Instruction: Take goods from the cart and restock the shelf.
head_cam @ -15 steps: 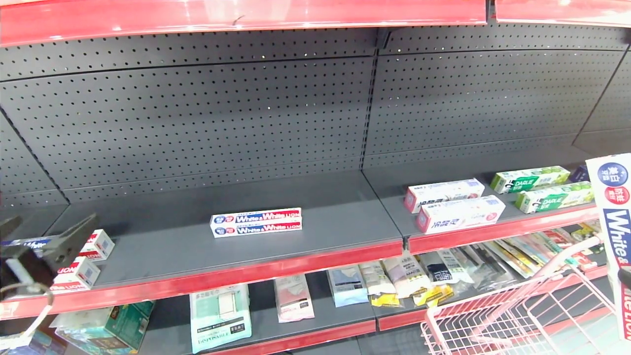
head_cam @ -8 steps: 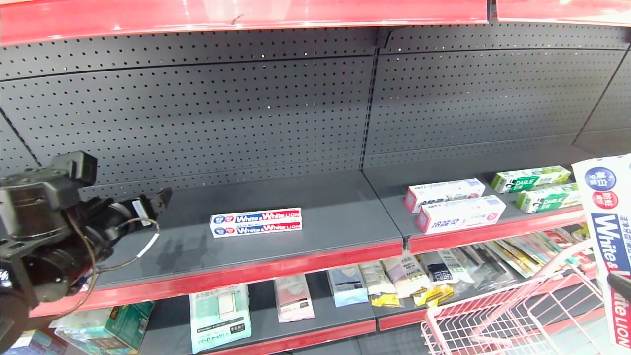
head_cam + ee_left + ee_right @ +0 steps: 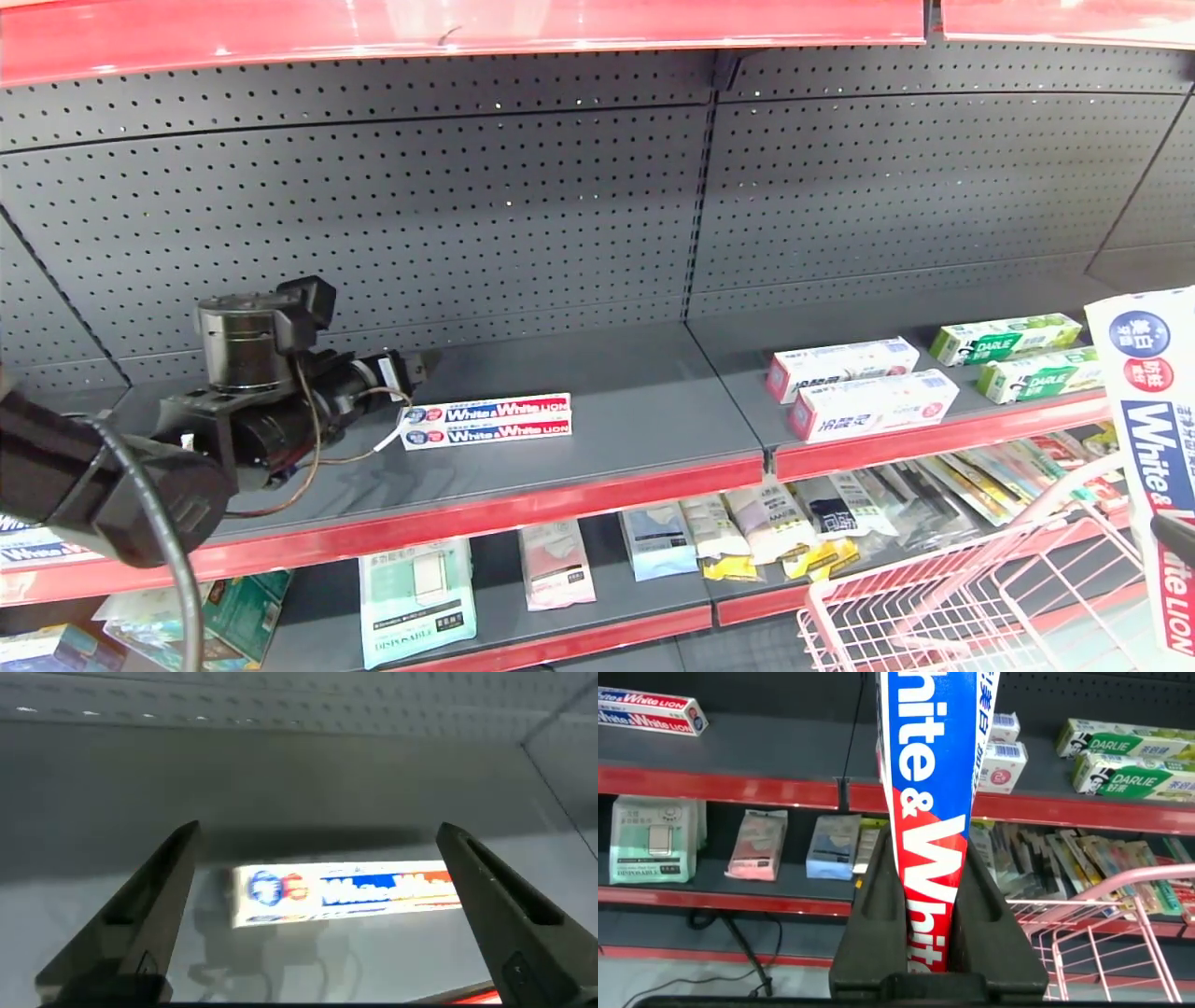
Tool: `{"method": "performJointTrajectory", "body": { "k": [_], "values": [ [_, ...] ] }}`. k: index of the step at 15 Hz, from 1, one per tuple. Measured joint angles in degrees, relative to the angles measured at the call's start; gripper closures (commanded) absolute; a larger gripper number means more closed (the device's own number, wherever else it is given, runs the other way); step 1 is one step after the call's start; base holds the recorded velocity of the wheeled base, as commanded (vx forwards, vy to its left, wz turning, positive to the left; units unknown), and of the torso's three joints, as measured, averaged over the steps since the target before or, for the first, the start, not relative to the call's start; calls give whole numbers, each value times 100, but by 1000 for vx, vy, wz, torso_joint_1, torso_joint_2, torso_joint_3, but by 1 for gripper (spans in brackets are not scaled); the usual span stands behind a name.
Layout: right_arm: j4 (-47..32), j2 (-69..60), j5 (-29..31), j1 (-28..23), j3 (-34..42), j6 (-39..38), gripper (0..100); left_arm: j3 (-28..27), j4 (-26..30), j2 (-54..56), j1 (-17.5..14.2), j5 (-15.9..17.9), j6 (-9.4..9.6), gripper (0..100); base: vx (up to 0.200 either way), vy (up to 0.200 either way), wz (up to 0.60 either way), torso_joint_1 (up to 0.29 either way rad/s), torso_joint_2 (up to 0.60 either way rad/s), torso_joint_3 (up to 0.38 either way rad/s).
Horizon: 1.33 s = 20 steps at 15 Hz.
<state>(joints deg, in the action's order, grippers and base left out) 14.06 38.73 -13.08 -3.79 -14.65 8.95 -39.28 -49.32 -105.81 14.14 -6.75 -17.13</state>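
One red, white and blue toothpaste box lies flat in the middle of the grey shelf. My left gripper hovers low over the shelf just left of it, open, and the box lies ahead between its spread fingers. At the far right another toothpaste box of the same kind is held upright above the pink wire cart. My right gripper is shut on that box near its lower end.
Two white and pink boxes and two green boxes lie on the shelf's right section. Flat packets fill the lower shelf. A red lip runs along the shelf front. The shelf's back half is bare.
My left arm has swung down from the far left and moved right along the shelf to the box lying there. The box in my right gripper shifted slightly left.
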Motion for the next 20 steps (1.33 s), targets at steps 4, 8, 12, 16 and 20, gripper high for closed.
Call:
{"method": "performJointTrajectory", "body": {
  "k": [4, 8, 12, 16, 20],
  "values": [
    [-2, 0, 2, 10, -12, 20, 100, -923, 132, -791, 129, 352, 22, 0, 0, 0, 0, 0, 0, 0],
    [0, 18, -2, 13, -20, 57, 100, -1570, 627, -1312, 256, 396, 30, 0, 0, 0, 0, 0, 0, 0],
    [-2, 55, 0, 13, 13, 71, 100, -2310, 1440, -1684, 357, 372, 418, 0, 0, 0, 0, 0, 0, 0],
    [0, 99, 2, 62, 2, 71, 100, -2731, 1947, -1963, 532, 332, 503, 0, 0, 0, 0, 0, 0, 0],
    [0, 101, 2, 79, 16, 71, 100, -3152, 2213, -2169, 614, 196, 503, 0, 0, 0, 0, 0, 0, 0]
  ]
}}
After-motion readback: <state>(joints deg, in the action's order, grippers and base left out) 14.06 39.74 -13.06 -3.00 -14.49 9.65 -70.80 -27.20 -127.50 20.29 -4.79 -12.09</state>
